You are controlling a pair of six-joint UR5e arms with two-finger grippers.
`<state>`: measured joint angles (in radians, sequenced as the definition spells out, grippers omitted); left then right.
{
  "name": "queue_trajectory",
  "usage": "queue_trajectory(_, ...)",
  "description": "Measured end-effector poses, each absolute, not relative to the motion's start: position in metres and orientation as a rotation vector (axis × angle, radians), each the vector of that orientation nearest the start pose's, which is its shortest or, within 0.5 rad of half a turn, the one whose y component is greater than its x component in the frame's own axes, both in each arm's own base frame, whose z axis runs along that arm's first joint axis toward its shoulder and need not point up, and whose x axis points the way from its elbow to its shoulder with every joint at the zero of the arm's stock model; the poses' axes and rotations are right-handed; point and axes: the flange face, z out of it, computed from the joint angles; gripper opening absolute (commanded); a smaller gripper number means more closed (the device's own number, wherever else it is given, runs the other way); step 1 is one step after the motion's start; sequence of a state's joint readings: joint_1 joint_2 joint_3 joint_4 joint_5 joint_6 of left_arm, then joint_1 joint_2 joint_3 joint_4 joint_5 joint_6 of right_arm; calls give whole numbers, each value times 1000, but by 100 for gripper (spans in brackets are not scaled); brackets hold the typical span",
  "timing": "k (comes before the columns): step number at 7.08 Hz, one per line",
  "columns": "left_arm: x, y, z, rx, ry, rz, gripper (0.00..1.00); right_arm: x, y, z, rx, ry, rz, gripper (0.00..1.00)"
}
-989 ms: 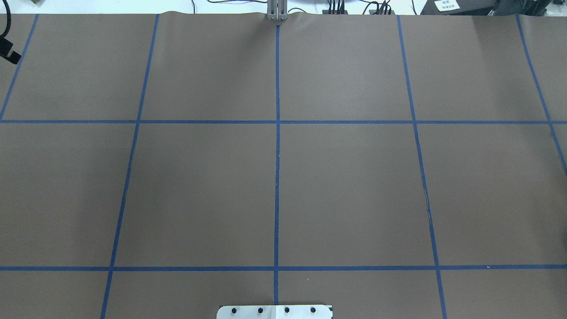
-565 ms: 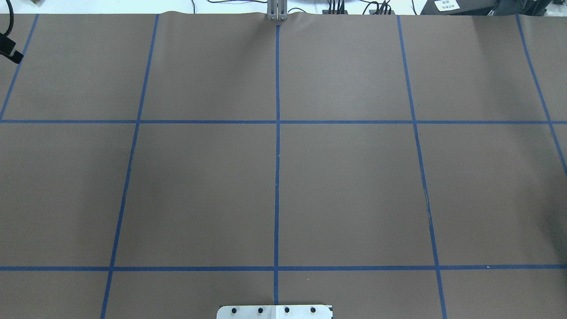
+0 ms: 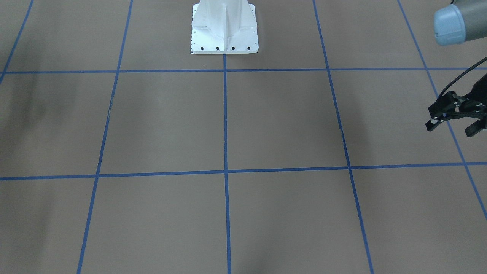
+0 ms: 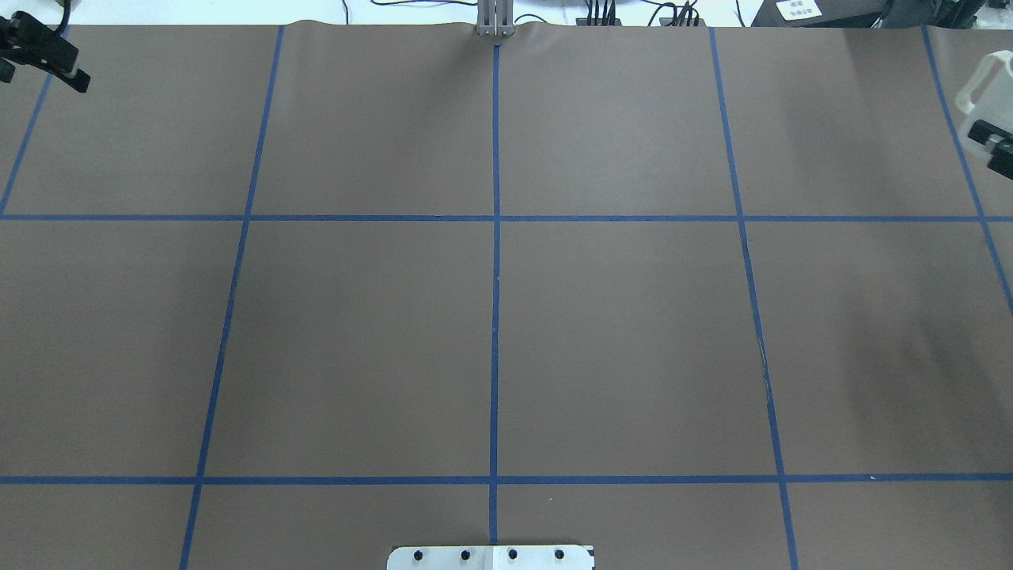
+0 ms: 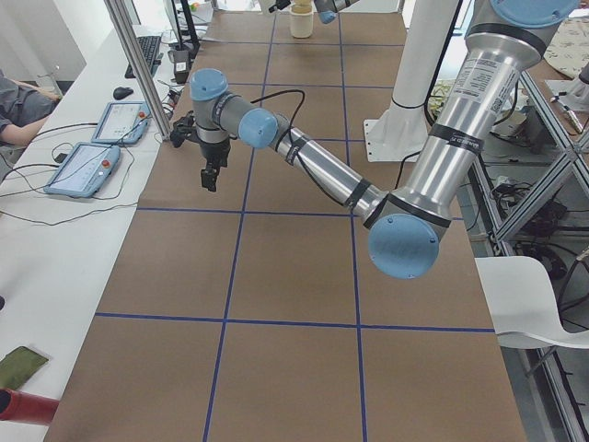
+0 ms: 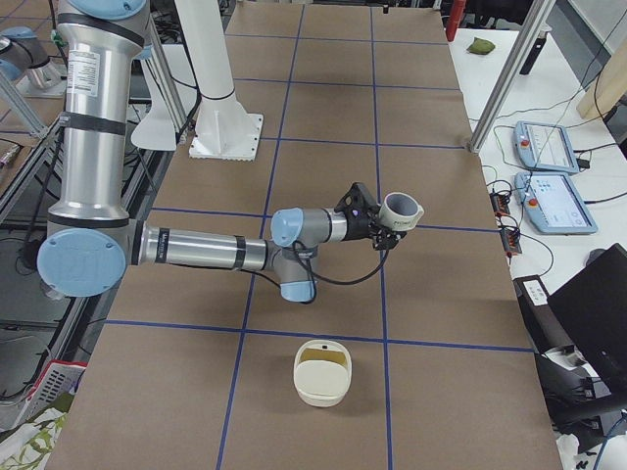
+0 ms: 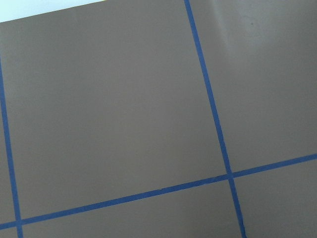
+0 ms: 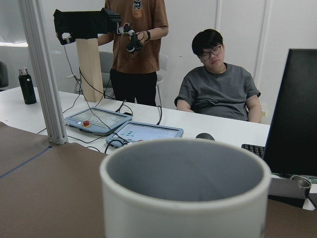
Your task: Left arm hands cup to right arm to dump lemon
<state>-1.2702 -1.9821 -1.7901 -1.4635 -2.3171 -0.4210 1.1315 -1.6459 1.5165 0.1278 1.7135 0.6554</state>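
**The white cup (image 6: 400, 210) stands upright in the right gripper (image 6: 378, 223), just past a cream tub (image 6: 319, 394)**

From the table's right end, the cream tub stands nearest, with something yellowish inside. It may be the lemon, but I cannot tell. Beyond it, lifted off the table, the right gripper pinches the white cup, mouth up, its bottom hidden. Far off, the left gripper (image 3: 451, 123) hangs spread and empty, so the tipping falls to the right arm.

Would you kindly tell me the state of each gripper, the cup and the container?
left gripper: open, empty, above the table.
right gripper: shut on the cup.
cup: held upright off the table; contents hidden.
cream container: standing on the table, open-topped.
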Motion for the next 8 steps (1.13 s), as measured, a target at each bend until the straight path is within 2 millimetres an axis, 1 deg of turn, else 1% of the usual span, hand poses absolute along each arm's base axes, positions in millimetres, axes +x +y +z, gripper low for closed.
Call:
queue_trajectory(1, 144, -601, 309, 184, 893, 49, 100, -127, -492, 511, 1288, -926, 16, 0)
queue_trajectory(2, 176, -597, 281, 153, 927, 16, 100, -177, -513, 482, 1299, -927, 0, 0)
queue_trajectory(3, 207, -592, 252, 122, 957, -12, 100, -238, -521, 455, 1313, -908, 9, 0)
queue_trajectory(4, 235, -587, 225, 95, 984, -32, 100, -304, -517, 424, 1328, -883, 33, 0)
queue_trajectory(5, 256, -584, 203, 75, 1006, -50, 100, -360, -510, 391, 1337, -850, 47, 0)
queue_trajectory(6, 276, -583, 185, 59, 1031, -70, 100, -402, -505, 359, 1343, -801, 43, 0)
queue_trajectory(7, 298, -585, 170, 42, 1063, -97, 100, -435, -503, 326, 1346, -740, 38, 0)
queue_trajectory(8, 320, -592, 158, 28, 1098, -128, 100, -460, -504, 294, 1341, -685, 38, 0)
